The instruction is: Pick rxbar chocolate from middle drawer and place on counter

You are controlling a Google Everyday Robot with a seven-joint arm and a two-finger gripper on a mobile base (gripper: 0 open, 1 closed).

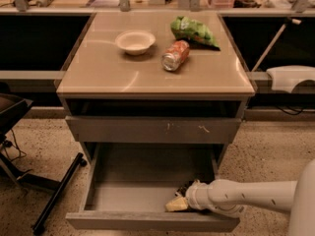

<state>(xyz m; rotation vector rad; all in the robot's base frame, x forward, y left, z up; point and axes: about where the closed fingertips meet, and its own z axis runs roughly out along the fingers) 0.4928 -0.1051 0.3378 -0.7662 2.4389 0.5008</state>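
Note:
The middle drawer (123,198) is pulled open at the bottom of the grey cabinet, and its grey floor is showing. My gripper (176,204) reaches in from the right and sits low over the drawer's front right corner. A small dark shape (183,186) lies just behind the gripper. It may be the rxbar chocolate, but the arm hides most of it. The glossy tan counter (103,68) is the cabinet's top, above the drawers.
On the counter stand a white bowl (135,42), a soda can (175,55) lying on its side and a green snack bag (193,32). A shut drawer front with pale scratches (152,129) is above the open drawer. A black chair base (54,195) stands on the floor at left.

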